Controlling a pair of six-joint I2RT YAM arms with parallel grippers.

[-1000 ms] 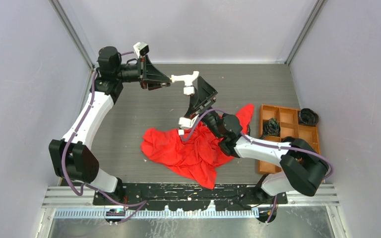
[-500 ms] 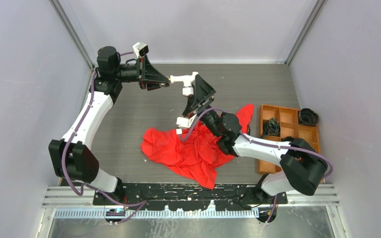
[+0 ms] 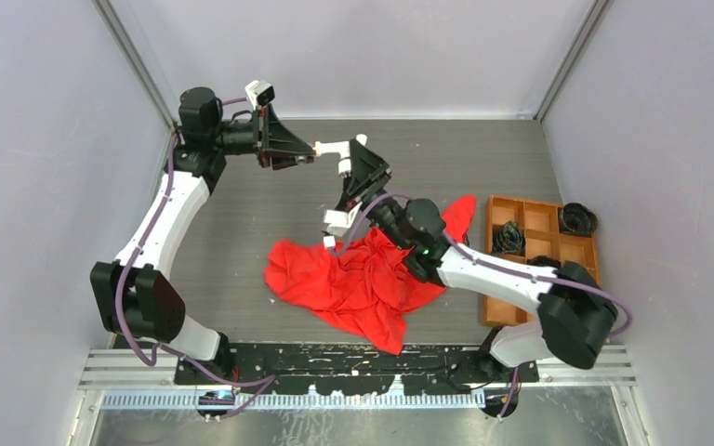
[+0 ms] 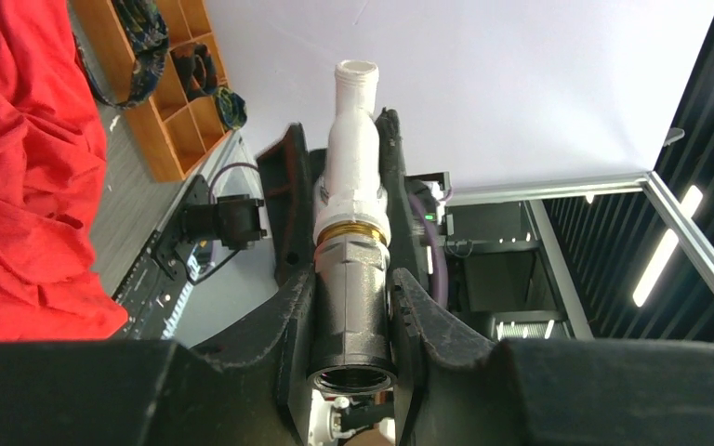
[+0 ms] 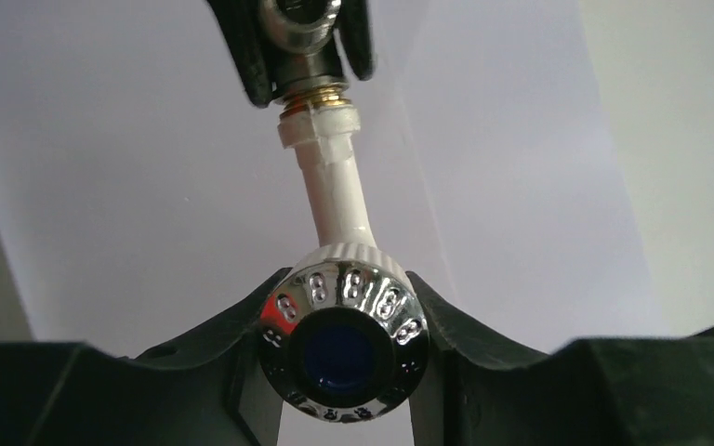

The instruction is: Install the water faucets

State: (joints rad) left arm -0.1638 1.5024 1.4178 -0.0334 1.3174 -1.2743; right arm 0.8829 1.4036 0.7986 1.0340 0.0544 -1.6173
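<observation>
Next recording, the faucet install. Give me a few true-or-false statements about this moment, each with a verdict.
1. The left end effector clamps the metal fitting at the brass end of the faucet. True.
2. The faucet lies on the red cloth. False: it is held in the air between the two end effectors, beyond the cloth.
3. The right end effector pinches the blue-centred knob from both sides. True.
4. The orange tray sits on the left side of the table. False: it is on the right side.
</observation>
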